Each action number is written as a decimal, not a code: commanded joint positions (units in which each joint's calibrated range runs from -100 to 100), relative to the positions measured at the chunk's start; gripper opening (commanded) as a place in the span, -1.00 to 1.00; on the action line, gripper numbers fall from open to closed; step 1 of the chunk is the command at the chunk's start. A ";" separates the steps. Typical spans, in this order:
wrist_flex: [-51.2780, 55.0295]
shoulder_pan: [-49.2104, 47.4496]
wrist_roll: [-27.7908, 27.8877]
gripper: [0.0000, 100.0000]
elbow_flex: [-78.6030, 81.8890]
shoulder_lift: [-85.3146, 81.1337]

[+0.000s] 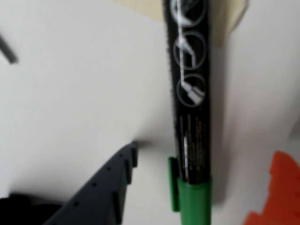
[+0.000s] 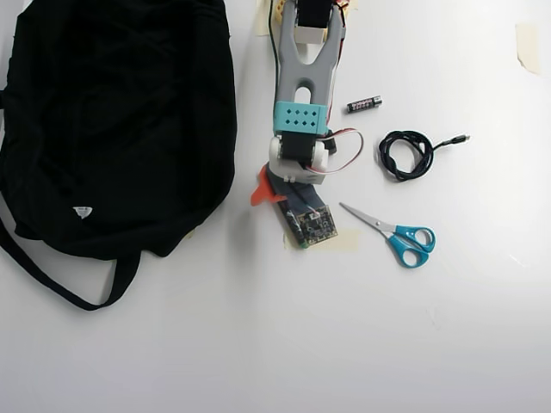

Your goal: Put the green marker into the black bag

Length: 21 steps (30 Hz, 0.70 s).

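The green marker [image 1: 190, 117] lay flat on the white table [image 1: 84, 93] in the wrist view, its glossy black barrel printed with white icons, its matte green cap nearest the camera. The gripper [image 1: 206, 187] straddled it with its jaws spread wide, the ridged dark finger [image 1: 101, 187] on the left and the orange finger [image 1: 276, 192] on the right, bare table on both sides and neither touching. Overhead, the arm [image 2: 301, 112] hid most of the marker. The black bag [image 2: 112, 112], soft and rumpled, lay well apart to the left. Scissors [image 2: 396, 234], a coiled cable [image 2: 406, 155] and a battery [image 2: 364, 104] sat to the right.
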 commanded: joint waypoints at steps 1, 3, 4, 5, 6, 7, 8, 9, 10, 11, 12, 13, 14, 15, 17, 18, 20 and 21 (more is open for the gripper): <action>0.43 -0.54 0.30 -0.28 -2.18 -0.30; 0.43 -0.54 0.30 -0.28 -2.18 -0.30; 0.43 -0.54 0.30 -0.28 -2.18 -0.30; 0.43 -0.54 0.30 -0.28 -2.18 -0.30; 0.43 -0.54 0.30 -0.28 -2.09 -0.30; 0.43 -0.54 0.30 -0.28 -2.09 -0.30; 0.43 -0.54 0.30 -0.28 -2.09 -0.30; 0.43 -0.54 0.30 -0.28 -2.09 -0.30; 0.43 -0.54 0.30 -0.28 -2.09 -0.30; 0.43 -0.54 0.30 -0.28 -2.09 -0.30; 0.43 -0.54 0.30 -0.28 -2.09 -0.30; 0.43 -0.54 0.30 -0.28 -2.18 -0.30; 0.43 -0.54 0.30 -0.28 -2.18 -0.30; 0.43 -0.54 0.30 -0.28 -2.18 -0.30; 0.43 -0.54 0.30 -0.31 -2.18 -0.30; 0.43 -0.54 0.30 -0.33 -2.18 -0.30; 0.43 -0.54 0.30 -0.36 -2.18 -0.30; 0.43 -0.54 0.30 -0.36 -2.18 -0.30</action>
